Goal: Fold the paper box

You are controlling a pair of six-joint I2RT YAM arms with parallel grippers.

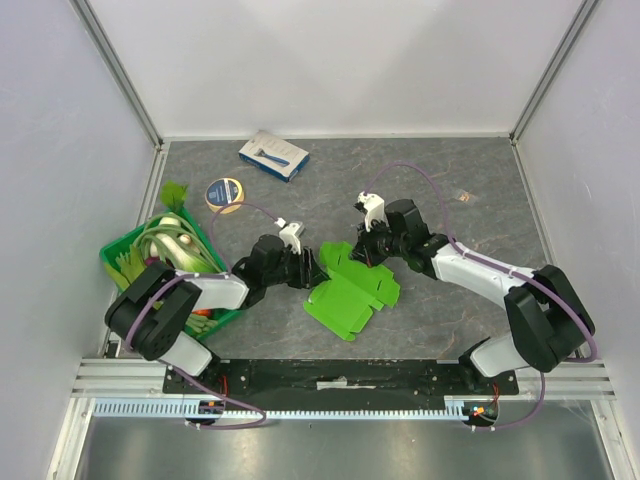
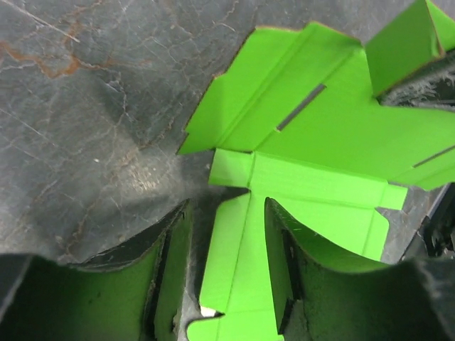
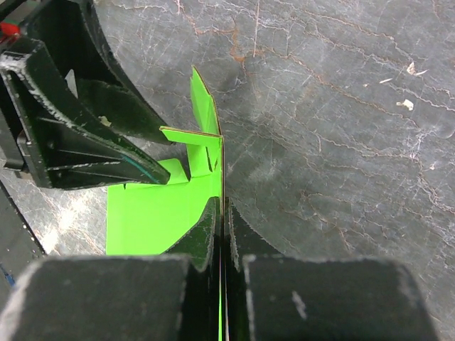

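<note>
The lime-green paper box [image 1: 345, 300] lies partly unfolded on the dark mat between both arms. My left gripper [image 1: 312, 268] is at its left edge. In the left wrist view the left gripper [image 2: 227, 213] has its jaws apart, with a narrow flap of the paper box [image 2: 320, 135] lying between the fingers [image 2: 167, 270], not pinched. My right gripper [image 1: 368, 246] is at the box's far edge. In the right wrist view the right gripper [image 3: 223, 206] is shut on a thin panel of the paper box [image 3: 149, 213], which stands upright on edge.
A dark green crate [image 1: 118, 252] of vegetables stands at the left, close beside the left arm. A blue-and-white flat carton [image 1: 273, 155] and a round tin [image 1: 224, 191] lie at the back. White walls enclose the mat on three sides.
</note>
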